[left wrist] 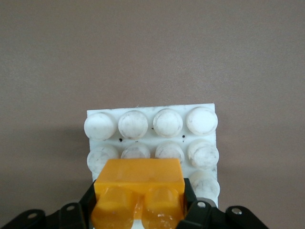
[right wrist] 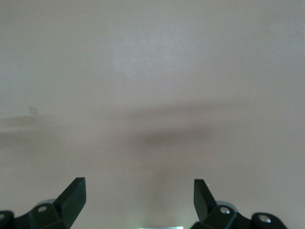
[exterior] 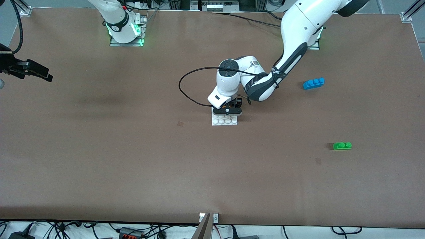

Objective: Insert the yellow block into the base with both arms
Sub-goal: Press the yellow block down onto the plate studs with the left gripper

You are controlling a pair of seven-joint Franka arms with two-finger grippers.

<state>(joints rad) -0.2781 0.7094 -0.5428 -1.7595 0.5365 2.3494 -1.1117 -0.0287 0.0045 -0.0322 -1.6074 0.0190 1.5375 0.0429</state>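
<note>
Two arms share this job, but only one is at work now: the left gripper [left wrist: 138, 212], clamped on the yellow block [left wrist: 139, 191], is down over the base [exterior: 225, 120] near the middle of the table. From the left wrist view the block sits over the base's studs at the rows under the gripper, its two studs facing the camera; whether it is already pressed home or only resting on the studs is hard to judge from here. The step in hand looks like the insertion itself. The next move calls for a straight push so the block's underside seats squarely on the studs, then letting go without lifting the base.

The right gripper [right wrist: 139, 198] waits over bare table toward the right arm's end, jaws wide apart and holding nothing (it could steady the base, which lies loose).

A blue brick [exterior: 313, 83] and a green brick [exterior: 342, 145] lie well apart toward the left arm's end; neither is in the way.
</note>
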